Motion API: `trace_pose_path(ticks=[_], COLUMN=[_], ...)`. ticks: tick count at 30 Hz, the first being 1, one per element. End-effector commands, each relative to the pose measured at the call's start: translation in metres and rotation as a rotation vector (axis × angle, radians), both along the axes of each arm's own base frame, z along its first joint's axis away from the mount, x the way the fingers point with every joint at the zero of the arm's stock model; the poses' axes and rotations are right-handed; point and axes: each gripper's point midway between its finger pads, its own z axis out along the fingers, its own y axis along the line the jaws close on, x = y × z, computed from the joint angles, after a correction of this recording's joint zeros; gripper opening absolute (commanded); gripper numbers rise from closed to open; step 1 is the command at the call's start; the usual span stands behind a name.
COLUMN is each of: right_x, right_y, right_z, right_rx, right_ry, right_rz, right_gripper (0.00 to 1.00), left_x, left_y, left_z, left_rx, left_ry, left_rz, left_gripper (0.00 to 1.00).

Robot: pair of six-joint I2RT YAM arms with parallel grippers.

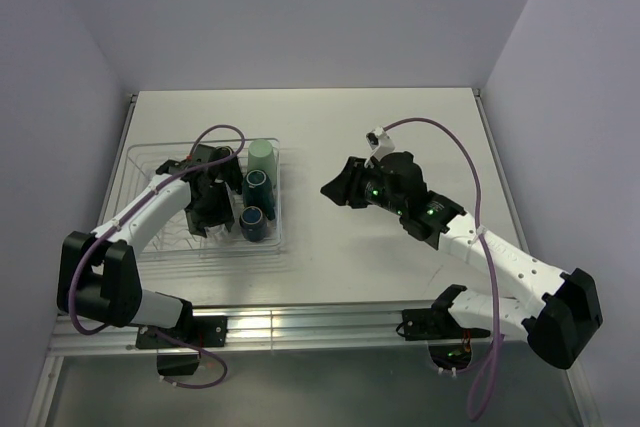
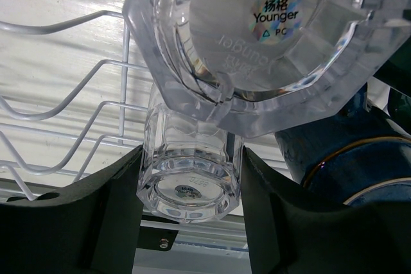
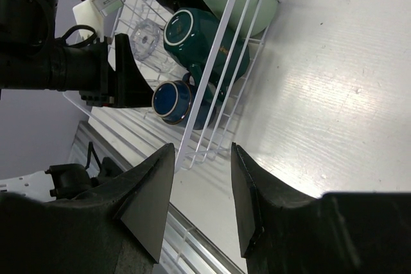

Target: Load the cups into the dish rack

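In the dish rack [image 1: 150, 152], nine o'clock: left pincer [image 1: 211, 219] grasping clear tumbler [image 2: 189, 181].
Right pincer [image 3: 202, 158] released, three o'clock.

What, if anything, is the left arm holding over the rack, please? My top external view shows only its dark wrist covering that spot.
Observer: The left wrist view shows the left fingers pressed against both sides of a small clear tumbler, its base facing the camera.
Operator: Thank you. Is anything close to it?
Observer: A second clear tumbler, with a "Younger" sticker on its base, overlaps it from above in that view.
Operator: And is the right arm carrying anything?
Observer: No. The right wrist view shows the right fingers apart with nothing between them, pointing toward the dish rack.
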Motion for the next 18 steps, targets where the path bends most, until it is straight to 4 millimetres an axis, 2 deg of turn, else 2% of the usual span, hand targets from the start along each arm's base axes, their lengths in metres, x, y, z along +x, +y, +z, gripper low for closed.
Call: trace_pose_path(ticks=[1,2,4,5,10,11,14,18], right_x=[0.0034,0.0032,0.0035,0.0031,0.0038,0.0038,0.0047,0.0053], right_y=[0.0019,0.002,0.0022,0.0023,0.0025,0.0029,0.0036,0.0047], right_z=[0.0041,0.0037,0.0027,0.0023,0.0032,0.0026,0.0019,0.001], right_rx=[0.004,0.004,0.002,0.001,0.002,0.001,0.0,-0.002], right_ry=[-0.033,-0.034,-0.031,-0.03,-0.031,-0.028,-0.027,-0.023], right_rz=[0.007,0.009,0.009,0.009,0.009,0.01,0.01,0.013], right_gripper=[0.48,0.48,0.48,0.48,0.48,0.48,0.48,0.48], left_x=[0.0038,0.0038,0.0039,0.0045,0.0035,0.0039,0.0043,0.0055], left_y=[0.0023,0.0023,0.002,0.0024,0.0034,0.0038,0.0039,0.0039], left_z=[0.0006,0.0009,0.0017,0.0024,0.0037,0.0054,0.0075,0.0104], left_rx=[0.007,0.007,0.006,0.008,0.011,0.013,0.011,0.01], left_ry=[-0.015,-0.017,-0.016,-0.02,-0.02,-0.027,-0.034,-0.045], left_rz=[0.006,0.006,0.006,0.007,0.012,0.013,0.015,0.014], left_gripper=[0.34,0.4,0.46,0.52,0.65,0.7,0.77,0.8])
